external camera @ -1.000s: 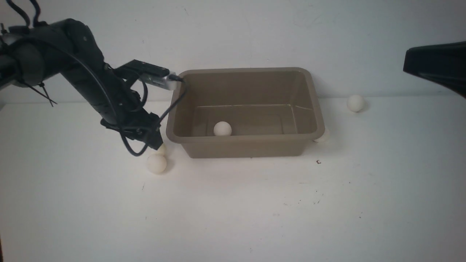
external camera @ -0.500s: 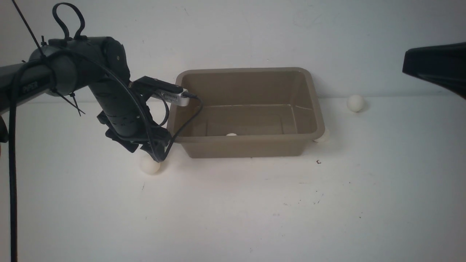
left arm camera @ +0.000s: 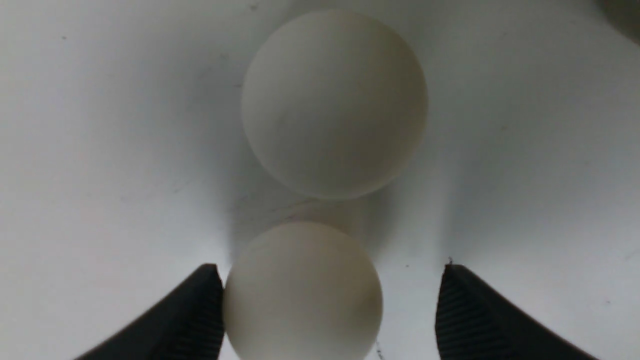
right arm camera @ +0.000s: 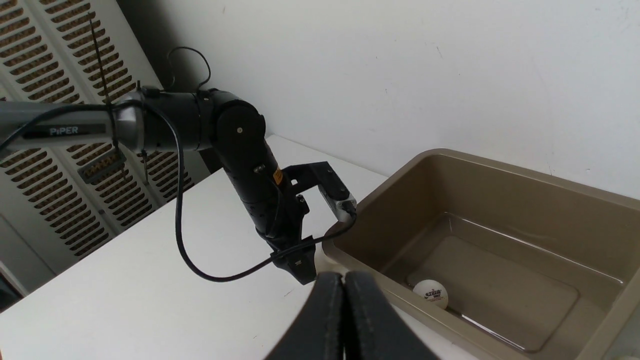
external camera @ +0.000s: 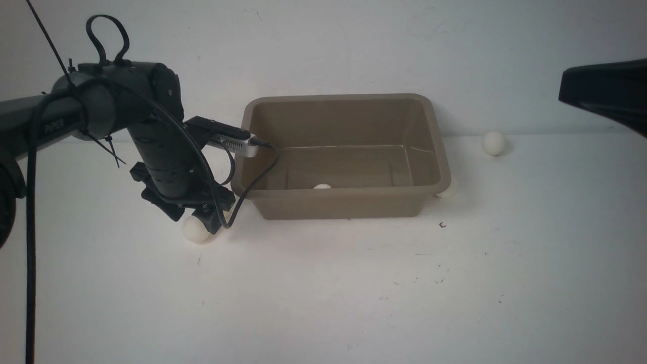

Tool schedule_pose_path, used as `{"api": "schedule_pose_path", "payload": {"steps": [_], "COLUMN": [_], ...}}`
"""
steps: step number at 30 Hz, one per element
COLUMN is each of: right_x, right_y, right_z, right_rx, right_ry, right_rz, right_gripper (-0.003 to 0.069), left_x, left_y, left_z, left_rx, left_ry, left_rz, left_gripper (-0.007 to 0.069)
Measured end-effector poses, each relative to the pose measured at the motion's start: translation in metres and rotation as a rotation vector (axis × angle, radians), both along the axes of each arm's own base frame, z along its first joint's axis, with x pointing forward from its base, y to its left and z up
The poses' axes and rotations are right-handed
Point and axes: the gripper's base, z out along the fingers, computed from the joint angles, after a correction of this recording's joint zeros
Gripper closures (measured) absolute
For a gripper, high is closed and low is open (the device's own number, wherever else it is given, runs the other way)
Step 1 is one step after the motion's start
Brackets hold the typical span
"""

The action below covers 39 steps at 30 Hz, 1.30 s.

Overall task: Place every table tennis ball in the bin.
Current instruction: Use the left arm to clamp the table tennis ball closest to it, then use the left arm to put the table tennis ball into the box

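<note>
The taupe bin (external camera: pixel 343 207) stands at mid-table with one logo-printed ball (external camera: pixel 322 186) inside by its front wall, also in the right wrist view (right arm camera: pixel 431 294). My left gripper (external camera: pixel 194 220) is open, low over the table left of the bin's front corner. An off-white ball (left arm camera: pixel 302 295) sits between its fingers, touching one finger (left arm camera: pixel 200 310) with a gap to the other. It shows in the front view (external camera: pixel 194 231). A second ball (left arm camera: pixel 334 102) lies just beyond. Two more balls lie at the bin's right corner (external camera: pixel 448 188) and farther right (external camera: pixel 493 143). My right gripper (right arm camera: pixel 344 285) is shut and empty.
The bin's rim (right arm camera: pixel 360 265) lies close to my left arm (right arm camera: pixel 250 165). My right arm (external camera: pixel 601 93) hangs high at the right edge. A white wall stands behind the table. A slatted panel (right arm camera: pixel 50 165) stands beyond the table's left side.
My left arm swung down and left from beside the bin, and its jaws now straddle the nearer ball, which shifted left. The ball in the bin dropped to the front wall.
</note>
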Motion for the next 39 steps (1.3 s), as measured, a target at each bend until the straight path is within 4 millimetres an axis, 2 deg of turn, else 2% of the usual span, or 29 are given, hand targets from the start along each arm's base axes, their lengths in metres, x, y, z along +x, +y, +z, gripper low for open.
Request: {"api": "schedule_pose_path", "payload": {"steps": [4,9,16,19,20,22,24,26,27,29,35,39], "right_x": [0.0,0.0,0.0,0.001,0.001,0.001,0.001,0.002,0.002,0.002,0.002,0.001], "right_y": [0.0,0.0,0.0,0.0,-0.001,-0.001,-0.001,-0.001,-0.001,-0.002,-0.002,-0.001], "right_z": [0.0,0.0,0.0,0.0,0.0,0.0,0.0,0.0,0.0,0.0,0.0,0.0], "right_rx": [0.0,0.001,0.0,0.0,0.0,0.0,-0.001,-0.001,-0.001,-0.001,-0.001,0.001], "right_ry": [0.0,0.001,0.0,-0.001,-0.001,-0.002,-0.003,-0.004,-0.005,-0.005,-0.004,0.0], "right_rz": [0.0,0.0,-0.004,-0.008,-0.009,-0.011,-0.018,-0.023,-0.025,-0.026,-0.026,-0.018], "right_gripper": [0.0676,0.0676,0.0676,0.0676,0.0676,0.0676,0.0676,0.0676,0.0676,0.0676,0.0676,0.0676], "left_x": [0.001,0.001,-0.006,-0.009,-0.009,-0.008,-0.004,0.002,0.005,0.011,0.031,0.034], "left_y": [0.001,0.001,0.006,0.01,0.01,0.008,0.003,-0.012,-0.02,-0.038,-0.089,-0.102], "left_z": [-0.004,-0.007,-0.003,0.03,0.056,0.09,0.121,0.157,0.163,0.163,0.094,0.071], "left_rx": [0.008,0.011,0.069,0.096,0.086,0.055,0.015,-0.051,-0.072,-0.096,-0.061,-0.046], "left_ry": [0.007,0.016,0.069,-0.005,-0.081,-0.199,-0.325,-0.467,-0.491,-0.496,-0.355,-0.316], "left_rz": [0.014,0.022,0.001,-0.009,-0.005,0.0,-0.002,-0.034,-0.054,-0.098,-0.224,-0.275], "left_gripper": [0.016,0.0267,0.027,0.027,0.027,0.027,0.027,0.027,0.027,0.027,0.027,0.027]}}
